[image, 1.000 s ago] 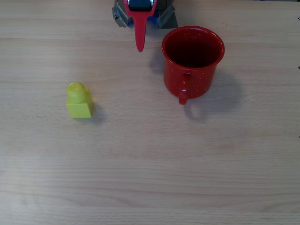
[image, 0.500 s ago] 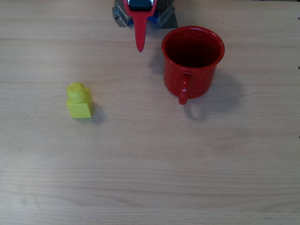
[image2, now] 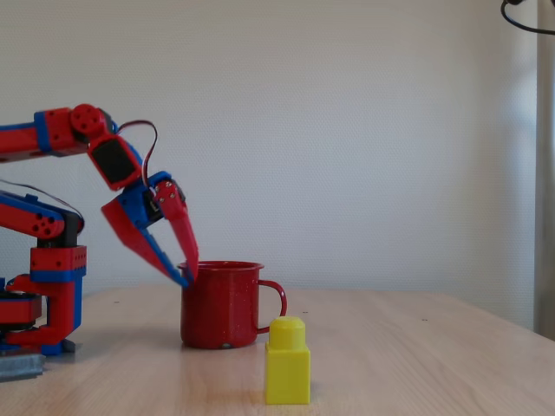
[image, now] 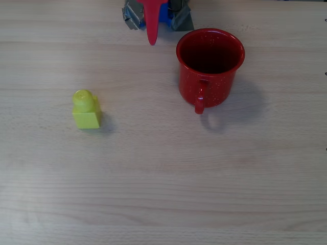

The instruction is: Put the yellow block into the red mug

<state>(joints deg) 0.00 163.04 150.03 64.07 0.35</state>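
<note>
on the wooden table (image: 163, 168) the yellow block (image: 86, 110) stands untouched, well apart from the red mug (image: 209, 66) (upright, mouth clear to receive it). raised near its base, the gripper (image2: 186, 276) holds nothing, fingertips nearly together.
</note>
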